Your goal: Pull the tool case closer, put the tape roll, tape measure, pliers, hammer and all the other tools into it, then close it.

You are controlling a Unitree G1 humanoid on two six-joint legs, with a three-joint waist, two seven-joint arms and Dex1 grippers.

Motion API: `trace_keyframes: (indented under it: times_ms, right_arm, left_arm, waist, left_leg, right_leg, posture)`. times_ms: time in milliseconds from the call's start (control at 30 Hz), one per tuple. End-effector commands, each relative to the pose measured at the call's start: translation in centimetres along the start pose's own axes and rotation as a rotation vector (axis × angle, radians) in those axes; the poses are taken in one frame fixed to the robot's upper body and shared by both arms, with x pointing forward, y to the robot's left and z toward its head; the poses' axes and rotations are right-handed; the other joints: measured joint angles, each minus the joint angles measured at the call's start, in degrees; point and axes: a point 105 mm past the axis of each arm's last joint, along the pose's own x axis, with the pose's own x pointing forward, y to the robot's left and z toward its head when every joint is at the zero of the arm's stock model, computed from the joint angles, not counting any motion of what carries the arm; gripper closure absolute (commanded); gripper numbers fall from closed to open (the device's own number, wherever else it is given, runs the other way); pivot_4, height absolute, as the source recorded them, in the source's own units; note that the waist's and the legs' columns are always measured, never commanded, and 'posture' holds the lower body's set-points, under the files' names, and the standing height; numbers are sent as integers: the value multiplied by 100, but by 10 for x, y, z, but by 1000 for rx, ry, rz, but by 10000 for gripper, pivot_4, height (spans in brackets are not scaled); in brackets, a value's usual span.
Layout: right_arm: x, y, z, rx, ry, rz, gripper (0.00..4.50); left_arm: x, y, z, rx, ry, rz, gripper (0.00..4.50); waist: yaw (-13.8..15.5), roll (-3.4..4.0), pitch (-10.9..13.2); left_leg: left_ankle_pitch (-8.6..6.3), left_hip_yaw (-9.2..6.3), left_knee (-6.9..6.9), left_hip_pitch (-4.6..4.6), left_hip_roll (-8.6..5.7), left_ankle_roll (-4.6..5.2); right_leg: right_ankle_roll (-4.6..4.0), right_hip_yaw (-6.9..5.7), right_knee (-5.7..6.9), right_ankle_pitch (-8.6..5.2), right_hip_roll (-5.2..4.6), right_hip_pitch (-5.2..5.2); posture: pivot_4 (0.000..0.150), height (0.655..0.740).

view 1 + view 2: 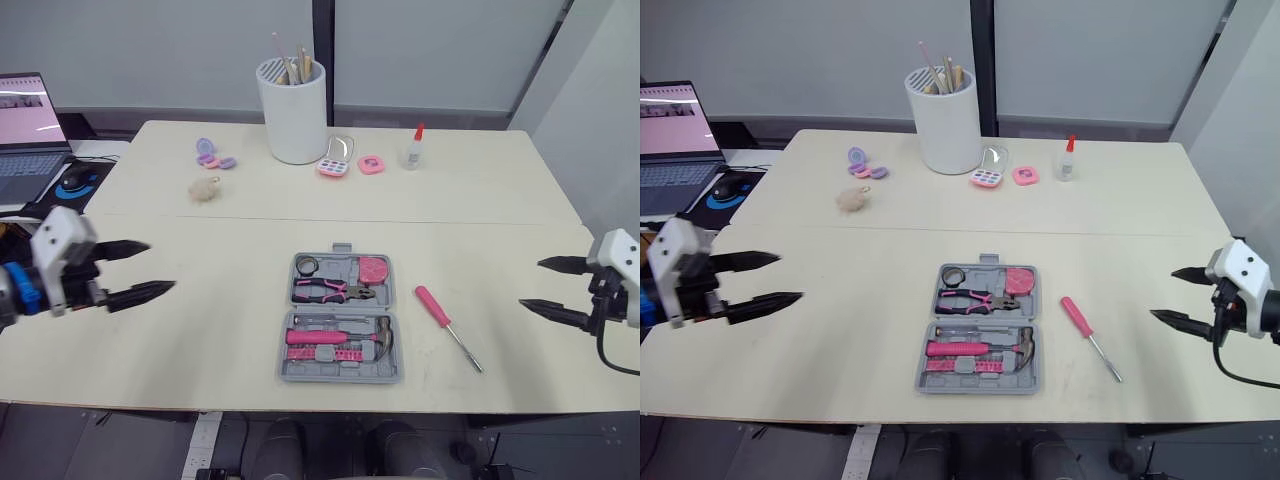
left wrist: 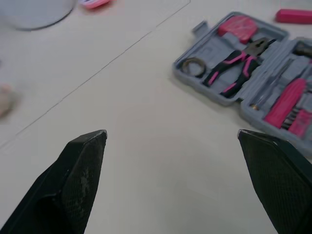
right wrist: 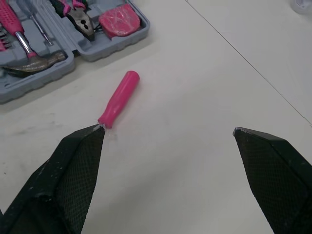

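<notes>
**Left gripper [image 1: 160,265] and right gripper [image 1: 530,283] held wide open, one tool outside the case**

Both grippers are held low above the table, one at each side, with the black fingers spread far apart and nothing between them. They are kept well apart from the tools, probably so that the middle of the table can be seen and reached.

The grey plastic tool case [image 1: 340,376] is laid open and flat at the middle of the near edge, so the pulling closer is judged to be done. In its near half the hammer with the pink handle [image 1: 340,338] is seated in its moulded place. In the far half the pink and black pliers [image 1: 320,291] are laid, with the pink tape measure [image 1: 373,269] and the small dark tape roll [image 1: 307,266] in their own hollows. The screwdriver with the pink handle [image 1: 440,312] is lying on the table just beside the case, on the right gripper's side. It is judged that this tool must be put in before the lid can be shut.

The cream table top [image 1: 200,330] is smooth and flat. At its far side a tall white round container [image 1: 295,115] with sticks is standing, and near it a small glue bottle [image 1: 415,148] with a red cap. An open laptop [image 1: 28,130] is seen beyond the left end. Grey wall panels are seen behind.
</notes>
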Motion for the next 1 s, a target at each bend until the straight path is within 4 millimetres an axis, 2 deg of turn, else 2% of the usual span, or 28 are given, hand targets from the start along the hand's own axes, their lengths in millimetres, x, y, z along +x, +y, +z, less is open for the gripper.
trace_keyframes:
  times_ms: [33, 133, 200, 333, 400, 567, 667, 833, 1000]
  right_arm:
    - [6, 11, 15, -14, -51, 5, 0]
    - [20, 30, 13, 14, -66, 35, 0]
    - [32, 40, 8, 13, -60, 23, 0]
    - [49, 55, 0, 20, -44, 17, 0]
    - [63, 61, -6, 45, -49, 0, 0]
    - [90, 61, -14, 152, -47, -88, 0]
    - [105, 66, -24, 193, -25, -99, 0]
    - [120, 72, -31, 221, 11, -118, 0]
    - [133, 67, -37, 224, 75, -181, 0]
  left_arm:
    - [28, -27, 40, 105, -92, -142, 345]
    - [50, -55, 67, 185, -161, -281, 345]
    - [61, -77, 78, 243, -197, -380, 345]
    - [70, -97, 85, 300, -228, -471, 345]
    - [73, -104, 89, 338, -241, -510, 345]
    - [79, -108, 94, 364, -258, -534, 345]
    - [80, -110, 88, 358, -243, -540, 345]
    - [79, -110, 81, 362, -222, -540, 345]
    - [80, -109, 82, 364, -224, -532, 345]
  waist:
    - [-9, -2, 0]
    - [-9, -2, 0]
    - [-18, -3, -1]
    - [-52, -1, -1]
    - [-48, -4, -3]
    - [-47, -3, -3]
    - [-36, -4, -3]
    - [-28, -4, -3]
    - [-43, -4, -3]
  left_leg:
    - [0, -2, 1, 0, 1, 0]
    - [0, -5, 0, 0, 2, 0]
    - [0, -6, 1, -1, 1, -1]
    - [1, -1, 2, 3, -2, -1]
    - [1, -2, 6, 6, -2, -1]
    - [1, -6, 8, 7, 2, -1]
    - [1, -3, 8, 5, 0, -1]
    - [1, -3, 6, 2, 1, -1]
    - [1, -1, 8, 5, 1, -1]
  right_leg:
    - [0, -1, 0, 0, 2, 1]
    - [1, -1, 0, 0, 11, 1]
    - [1, 1, 0, 0, 22, 2]
    - [3, 15, 2, -1, 48, 0]
    - [9, 14, 2, -5, 55, 1]
    - [17, 14, 4, -9, 76, 1]
    - [15, 18, 2, -8, 76, 0]
    - [2, 19, 0, -1, 75, -3]
    - [5, 22, 1, -2, 75, -3]
  posture:
    - [1500, 7400]
    - [1500, 7400]
    - [1500, 7400]
    - [1500, 7400]
    - [1500, 7400]
    - [1500, 7400]
    - [1500, 7400]
    - [1500, 7400]
    - [1500, 7400]
